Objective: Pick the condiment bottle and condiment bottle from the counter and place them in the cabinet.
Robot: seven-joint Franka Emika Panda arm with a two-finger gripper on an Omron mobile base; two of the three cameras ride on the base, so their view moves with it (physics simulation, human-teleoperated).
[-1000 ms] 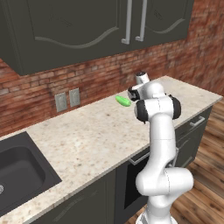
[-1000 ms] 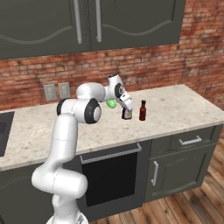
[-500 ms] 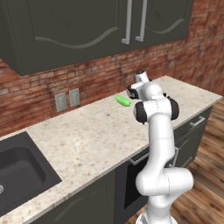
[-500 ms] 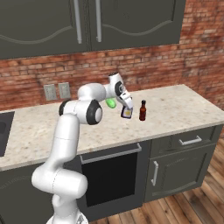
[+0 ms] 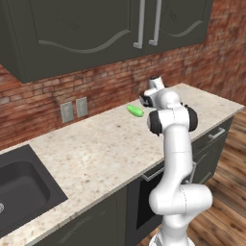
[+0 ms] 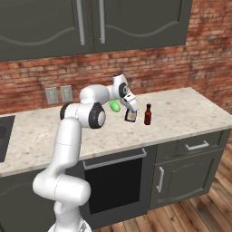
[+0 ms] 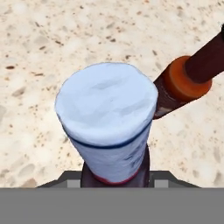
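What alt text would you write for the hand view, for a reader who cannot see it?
A white-capped condiment bottle stands close between the gripper tips, which are shut on it. A dark brown, orange-collared bottle stands just beyond it on the speckled beige stone counter.

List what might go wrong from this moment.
1. The brown bottle stands right beside the white-capped bottle that the hand has closed on; lifting carelessly could knock it over.
2. The cabinet doors overhead are shut, so the bottle cannot go in until one is opened.

Two condiment bottles are counted: one white-capped bottle [image 6: 131,115] in the gripper and one dark brown bottle [image 6: 147,114] on the counter. One green vegetable [image 5: 135,111] is also seen.
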